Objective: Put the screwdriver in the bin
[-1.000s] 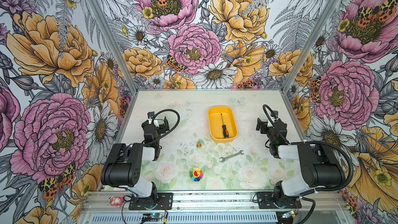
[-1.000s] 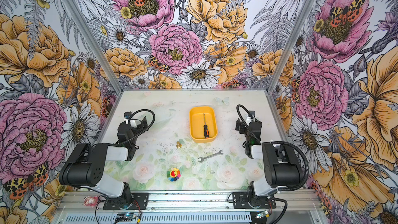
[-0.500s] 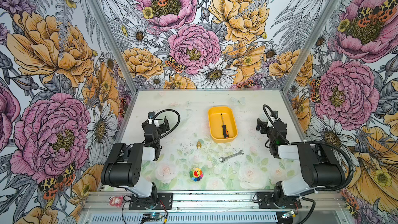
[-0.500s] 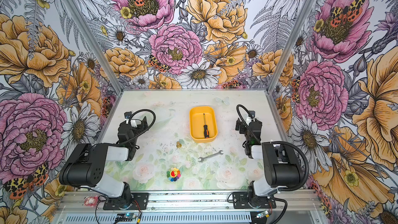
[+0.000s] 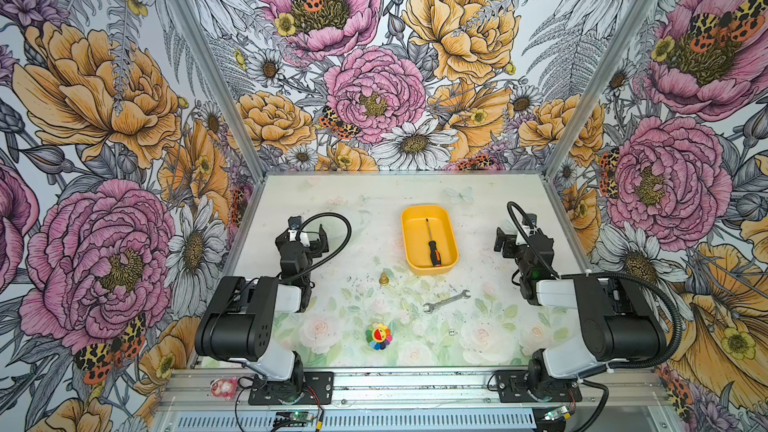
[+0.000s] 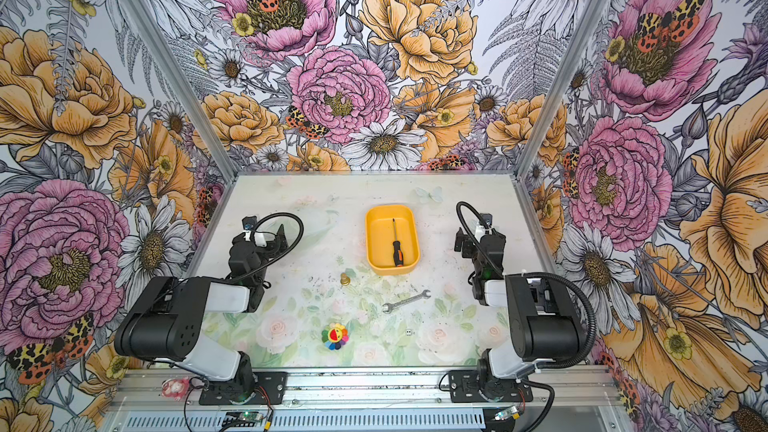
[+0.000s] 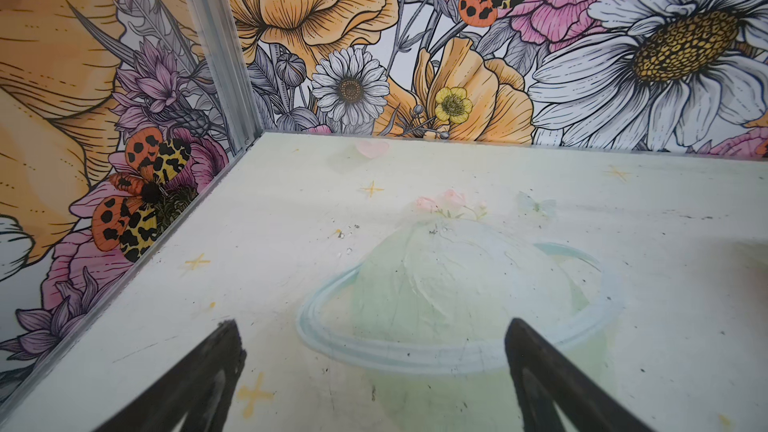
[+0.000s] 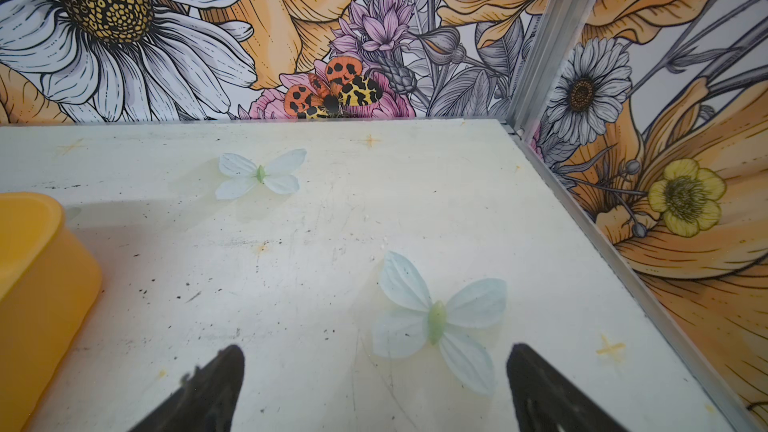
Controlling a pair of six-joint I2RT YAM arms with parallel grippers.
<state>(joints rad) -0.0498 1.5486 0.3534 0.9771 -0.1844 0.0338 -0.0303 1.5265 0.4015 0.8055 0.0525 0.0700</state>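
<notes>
In both top views the screwdriver, with its thin dark shaft and black handle with an orange end, lies inside the yellow-orange bin at mid-table. Its handle points toward the front. My left gripper rests left of the bin, open and empty, over a printed planet. On the bin's right, my right gripper is also open with nothing between its fingers. The right wrist view catches a corner of the bin at its edge.
A silver wrench lies in front of the bin. A small brass piece stands to the bin's front left. A rainbow flower toy sits near the front edge. Metal frame posts and floral walls close in three sides.
</notes>
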